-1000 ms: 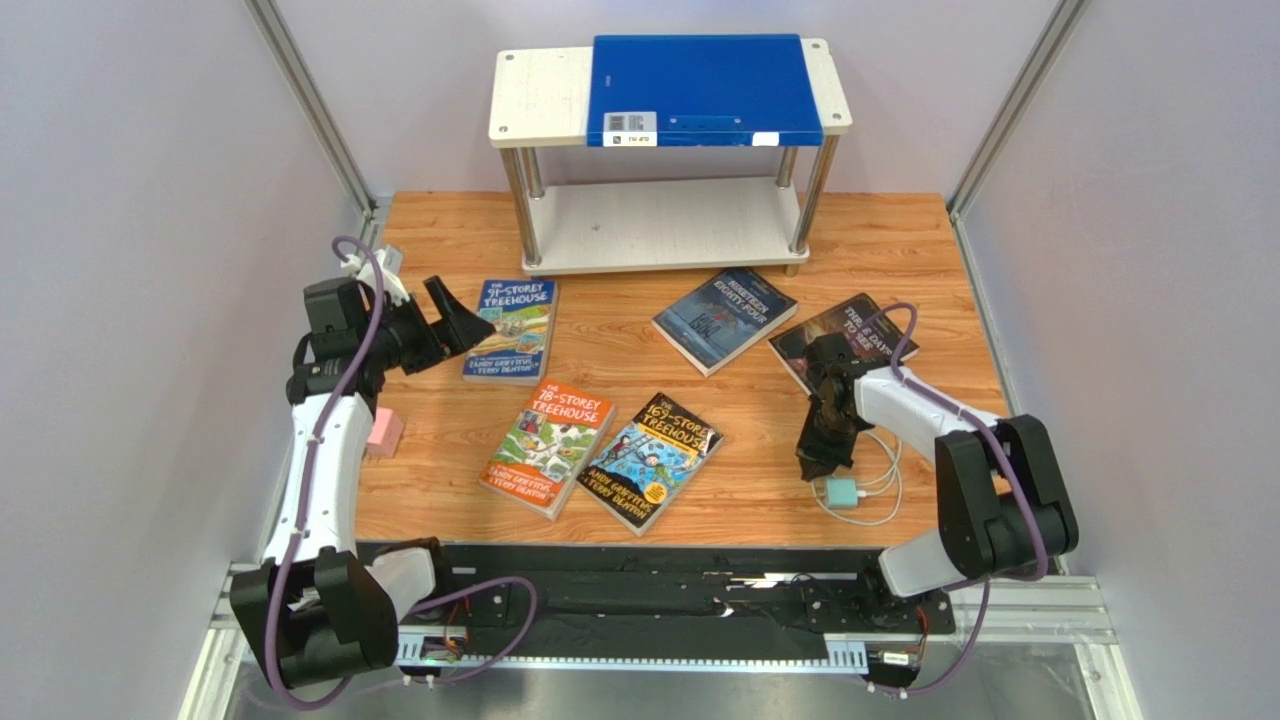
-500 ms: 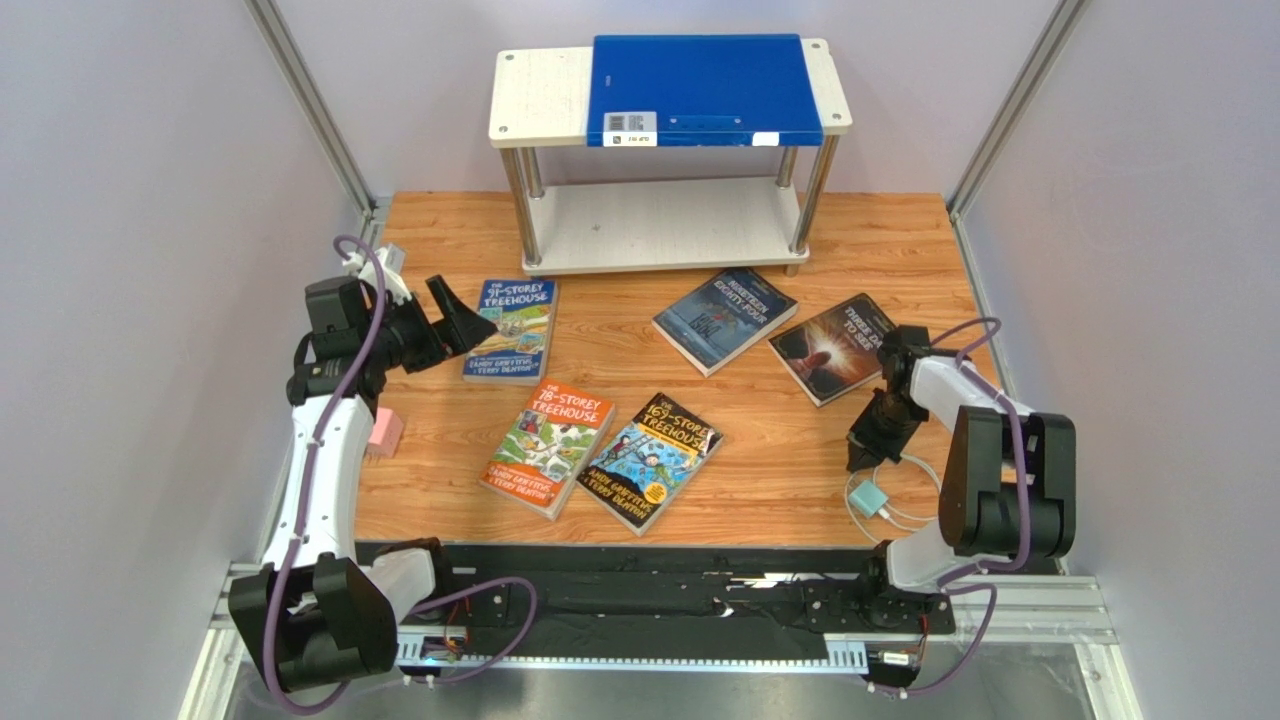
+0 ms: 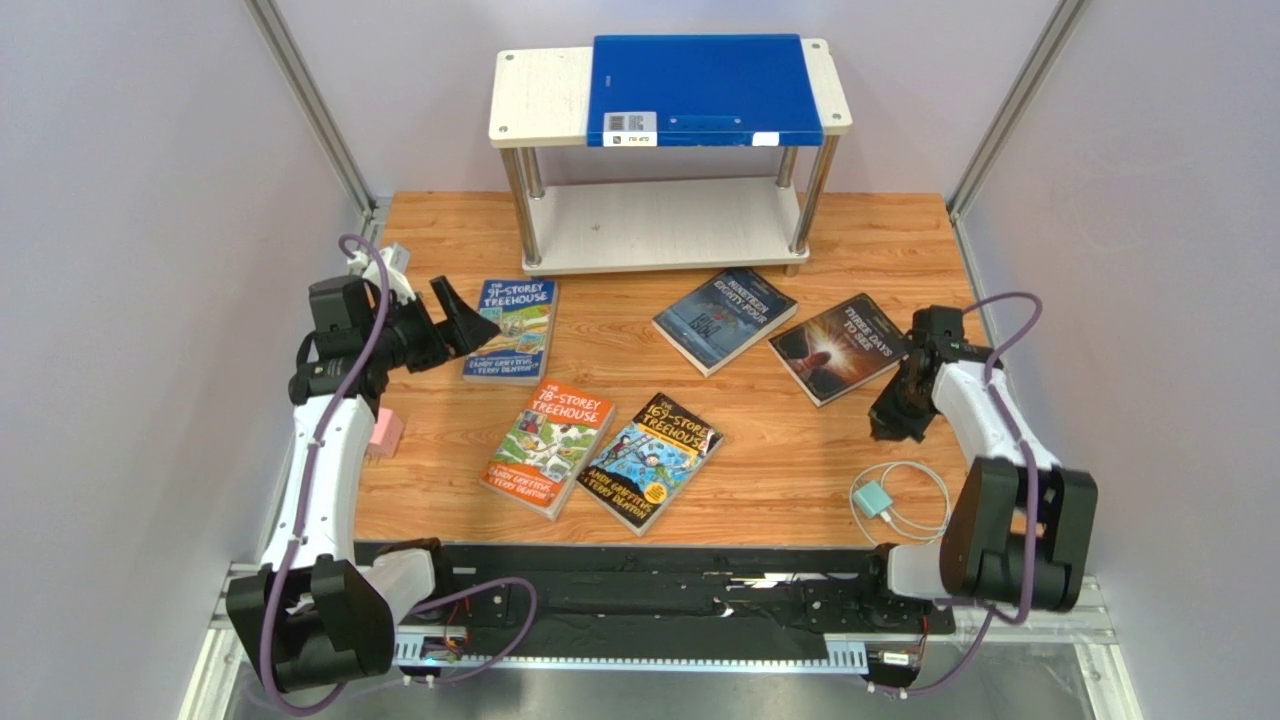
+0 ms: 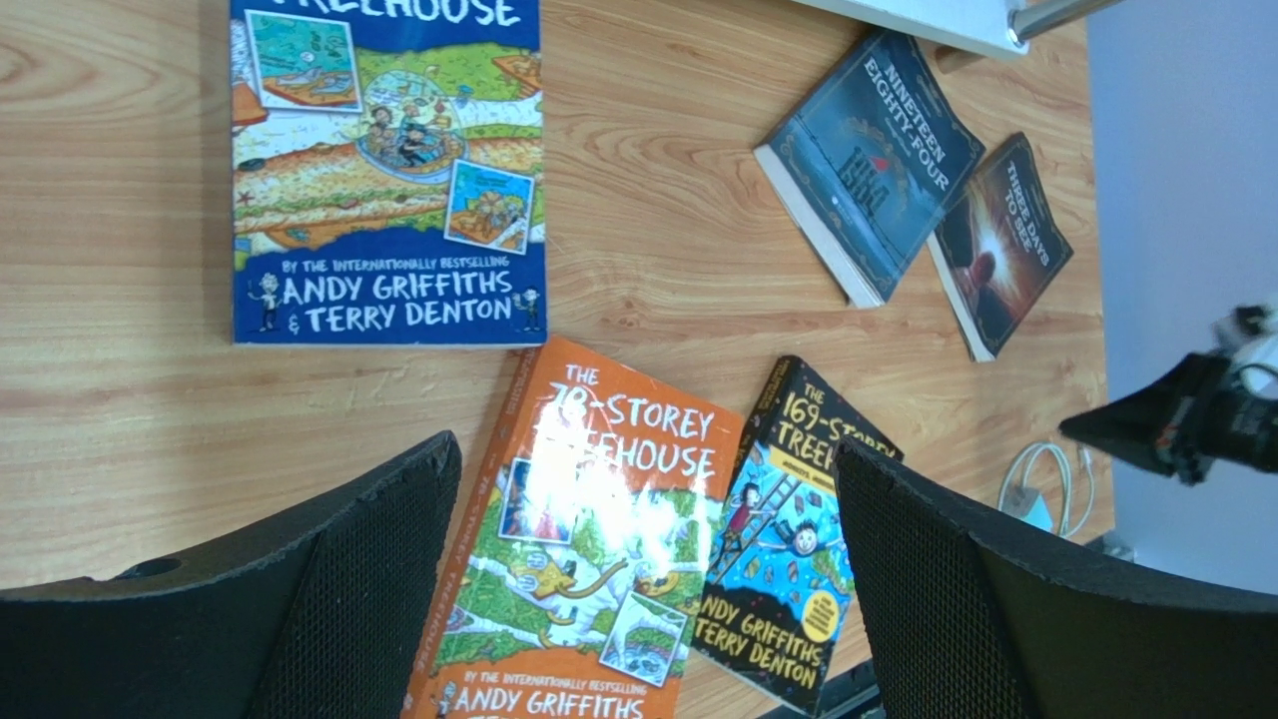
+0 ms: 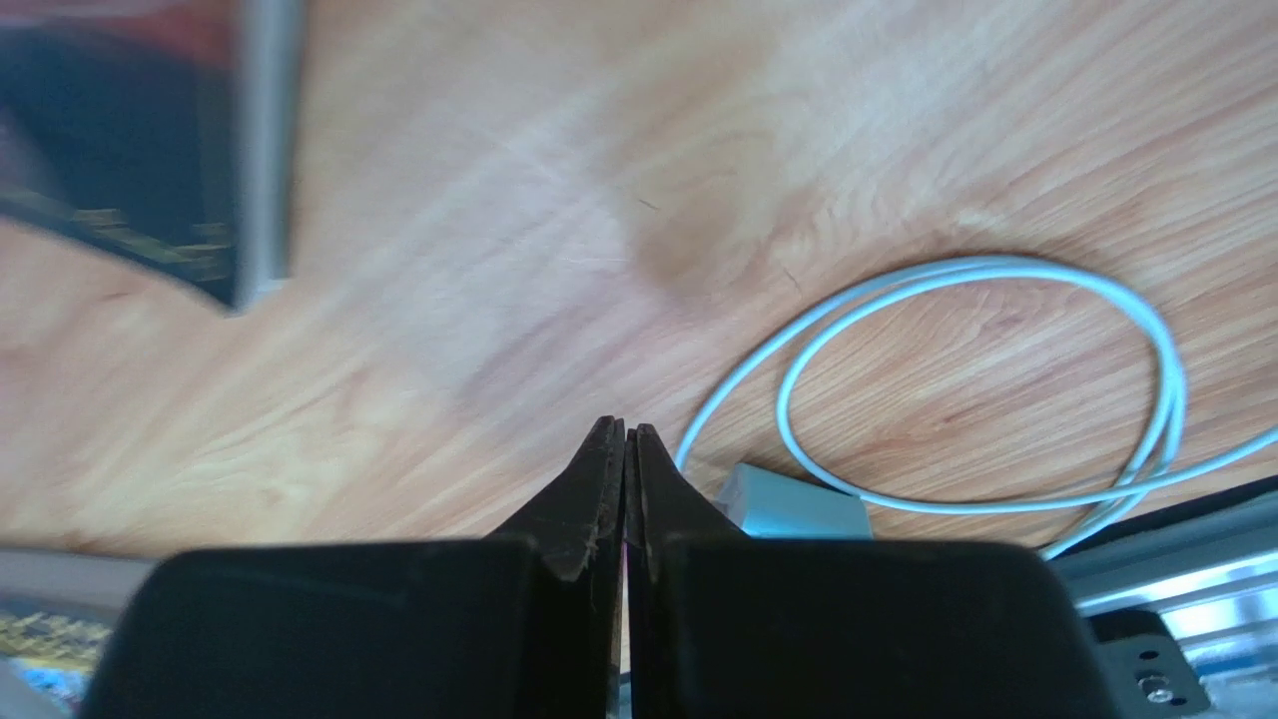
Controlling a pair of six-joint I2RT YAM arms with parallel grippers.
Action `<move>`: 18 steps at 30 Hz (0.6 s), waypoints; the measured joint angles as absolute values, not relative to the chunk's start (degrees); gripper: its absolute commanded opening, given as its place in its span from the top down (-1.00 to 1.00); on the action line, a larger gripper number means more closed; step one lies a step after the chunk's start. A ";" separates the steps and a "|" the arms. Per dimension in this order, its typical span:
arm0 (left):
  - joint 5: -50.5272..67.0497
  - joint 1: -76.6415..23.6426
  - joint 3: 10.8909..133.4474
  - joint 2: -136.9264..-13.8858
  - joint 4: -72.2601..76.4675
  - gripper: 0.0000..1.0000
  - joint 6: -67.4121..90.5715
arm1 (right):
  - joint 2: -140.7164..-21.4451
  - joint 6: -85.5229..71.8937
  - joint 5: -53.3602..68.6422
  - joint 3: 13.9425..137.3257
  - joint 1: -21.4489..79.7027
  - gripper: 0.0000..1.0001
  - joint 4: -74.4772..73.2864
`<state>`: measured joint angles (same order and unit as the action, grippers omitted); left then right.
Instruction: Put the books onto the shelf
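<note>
Swinging outward, the right arm now carries its end effector (image 3: 897,420) up off the wood toward the right edge of the worktop (image 3: 759,435). It is clenched on nothing, above bare wood near the white cable (image 3: 899,503). The left end effector (image 3: 451,323) hangs released, spread wide just beside the blue Treehouse book (image 3: 508,327). All five books lie flat on the worktop, the orange Treehouse book (image 3: 549,447), the dark Treehouse book (image 3: 651,458) and the navy book (image 3: 724,317) among them. None is on the shelf (image 3: 661,228), whose top board bears a blue folder (image 3: 706,87). The first pick seems in hand: the left arm probably needs to descend, catch the blue book's near edge and close.
</note>
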<state>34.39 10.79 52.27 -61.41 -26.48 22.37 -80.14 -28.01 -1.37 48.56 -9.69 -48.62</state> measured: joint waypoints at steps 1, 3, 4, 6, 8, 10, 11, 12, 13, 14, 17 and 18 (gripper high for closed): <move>34.09 10.31 52.36 -61.36 -26.65 -0.87 22.20 | -77.82 -27.68 -1.48 49.45 -9.47 0.92 -48.51; 33.06 8.51 53.21 -61.34 -27.55 -0.76 21.74 | -73.47 -27.16 -0.99 50.96 -9.34 0.83 -47.83; 32.38 7.18 53.93 -61.34 -28.03 -0.71 21.50 | -70.96 -26.85 -0.25 51.66 -9.28 0.74 -47.00; 31.22 4.45 55.51 -61.54 -28.64 -0.50 21.08 | -68.01 -26.57 1.89 52.31 -9.28 0.65 -45.74; 29.08 0.40 57.98 -62.46 -29.19 -0.16 20.58 | -66.67 -26.48 4.43 52.47 -9.21 0.33 -44.38; 26.76 -4.16 60.20 -64.23 -29.28 0.38 20.32 | -67.05 -26.46 7.16 52.16 -9.17 -0.03 -43.16; 25.08 -6.76 61.39 -65.71 -29.43 0.64 20.05 | -67.51 -26.55 8.67 51.72 -9.17 -0.14 -42.37; 24.29 -8.69 62.15 -66.89 -29.45 0.87 20.36 | -67.88 -26.68 9.65 51.31 -9.13 -0.27 -41.74; 23.03 -11.11 63.07 -68.73 -29.32 1.00 20.01 | -68.31 -26.70 11.51 50.13 -9.13 -0.31 -40.25; 21.96 -13.02 63.55 -70.57 -29.19 1.00 20.18 | -68.55 -27.14 13.17 48.90 -9.04 -0.38 -39.09; 19.38 -17.67 64.23 -75.61 -29.08 1.00 20.47 | -68.29 -28.38 17.28 44.21 -7.86 -0.57 -35.92; 18.46 -19.00 64.38 -77.23 -29.06 1.00 20.47 | -67.96 -28.91 18.17 42.59 -6.87 -0.63 -35.09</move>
<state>18.46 -19.00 64.38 -77.23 -29.06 20.47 -67.96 -28.91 18.17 42.59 -6.87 -35.09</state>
